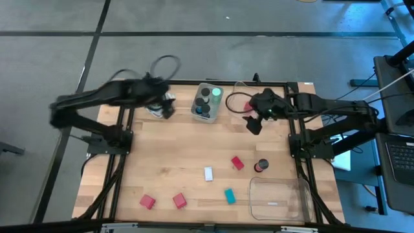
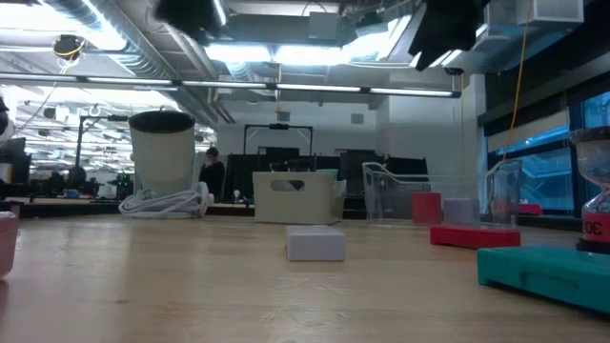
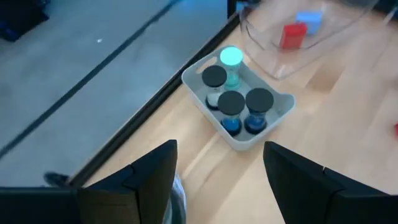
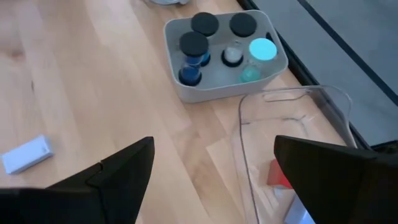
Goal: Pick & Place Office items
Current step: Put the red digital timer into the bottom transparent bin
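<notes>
both arms sit at the far edge. right gripper (image 1: 254, 123) hovers beside the grey bin (image 1: 206, 103) and over the far clear tray (image 1: 238, 102), fingers wide apart, holding nothing. left gripper (image 1: 165, 107) waits near the bin, also open and empty. loose items lie on the near half: red block (image 1: 237, 163), white block (image 1: 208, 173), teal block (image 1: 229, 195), dark cylinder (image 1: 261, 166). likely next pick is the red block: come straight down, straddle it squarely, avoid nudging the cylinder just beside it.
</notes>
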